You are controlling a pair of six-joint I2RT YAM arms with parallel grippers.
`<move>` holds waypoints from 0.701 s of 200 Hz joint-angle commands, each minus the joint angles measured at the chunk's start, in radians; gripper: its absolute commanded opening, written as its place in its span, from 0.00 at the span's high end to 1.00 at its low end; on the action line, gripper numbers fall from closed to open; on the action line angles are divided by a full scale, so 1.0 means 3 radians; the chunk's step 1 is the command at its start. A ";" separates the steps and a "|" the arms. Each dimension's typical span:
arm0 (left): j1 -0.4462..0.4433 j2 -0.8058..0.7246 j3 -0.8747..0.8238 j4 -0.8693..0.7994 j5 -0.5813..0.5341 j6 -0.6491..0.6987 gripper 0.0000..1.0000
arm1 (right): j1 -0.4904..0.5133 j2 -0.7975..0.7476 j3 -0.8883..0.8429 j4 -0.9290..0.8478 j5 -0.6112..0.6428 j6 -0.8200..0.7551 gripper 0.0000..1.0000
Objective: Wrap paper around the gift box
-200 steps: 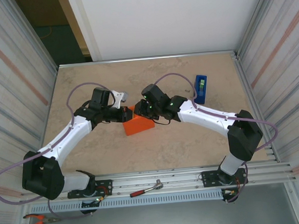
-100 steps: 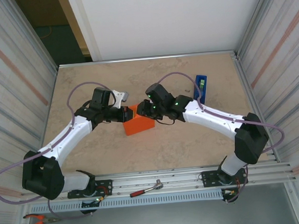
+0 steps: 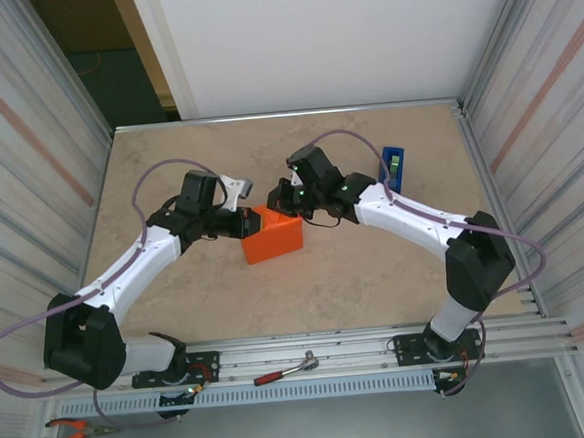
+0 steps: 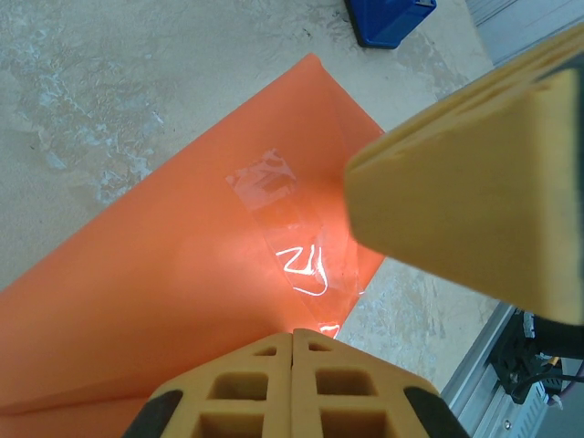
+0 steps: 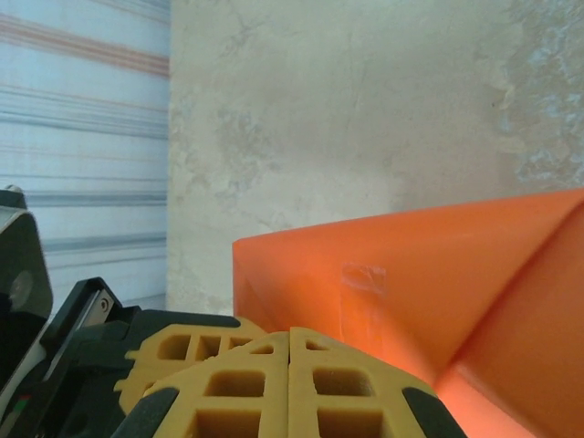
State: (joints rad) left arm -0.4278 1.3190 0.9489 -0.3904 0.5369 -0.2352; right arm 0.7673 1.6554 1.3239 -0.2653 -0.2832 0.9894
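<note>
Orange paper, 1 sheet, covers the gift box at the middle of the table. 1 blue tape dispenser stands well apart. Of 2 grippers, the left gripper is clenched at the parcel's left end. The right gripper, parted 1 second ago, is now clenched with nothing visible between its fingers.

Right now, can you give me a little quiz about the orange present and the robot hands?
1. True or false: the right hand has its fingers spread wide apart.
2. What is stuck on the orange paper? A) clear tape B) a bow C) a star sticker
3. Fill in: the blue tape dispenser stands on the table on the ___ arm's side.
Key: 1 false, the fingers are shut together; 2 A; 3 right.
</note>
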 commanded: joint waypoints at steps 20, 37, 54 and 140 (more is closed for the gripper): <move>-0.0085 0.0177 -0.0126 -0.0326 -0.0205 0.0073 1.00 | -0.0058 0.0156 0.0097 0.0128 -0.0195 -0.0041 1.00; -0.0092 0.0172 -0.0130 -0.0335 -0.0210 0.0076 1.00 | -0.0083 0.0170 0.0101 0.0148 -0.0236 -0.0045 1.00; -0.0093 0.0170 -0.0130 -0.0330 -0.0221 0.0078 1.00 | -0.0102 0.0176 0.0106 0.0158 -0.0271 -0.0055 1.00; -0.0096 0.0154 -0.0131 -0.0337 -0.0192 0.0088 1.00 | -0.0131 0.0203 -0.0082 0.0255 -0.0337 0.0002 1.00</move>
State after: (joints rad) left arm -0.4343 1.3182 0.9501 -0.3904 0.5224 -0.2321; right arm 0.7307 1.7016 1.3254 -0.2119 -0.3649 0.9894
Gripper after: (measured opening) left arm 0.062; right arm 0.064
